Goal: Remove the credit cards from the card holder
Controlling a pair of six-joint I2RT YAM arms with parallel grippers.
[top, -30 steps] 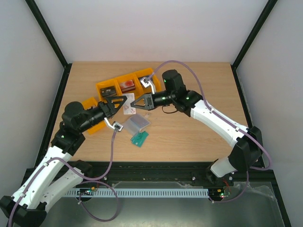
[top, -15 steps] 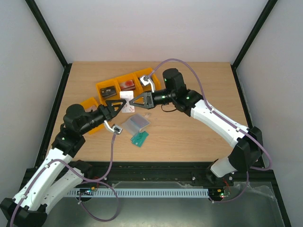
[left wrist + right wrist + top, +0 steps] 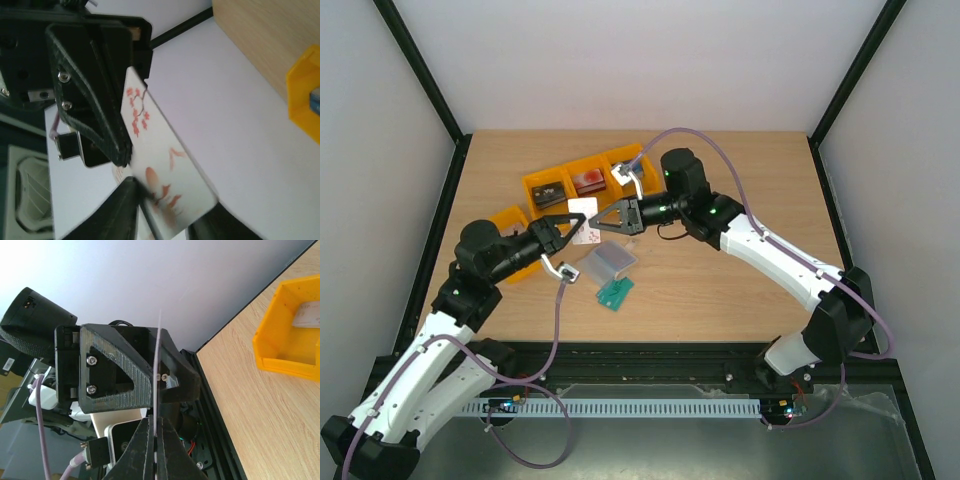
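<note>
While the right claw pinches the card up beyond the wallet, the left claw, its grip unclear, should probably clamp firmly before any release.

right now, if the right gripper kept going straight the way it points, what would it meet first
Most likely the left gripper, facing it just beyond the card the right gripper pinches; exact gap unclear.

One beige-grey fold-over card holder; one white pink-printed plastic card; one green rectangular card; four-plus yellow plastic bins.
</note>
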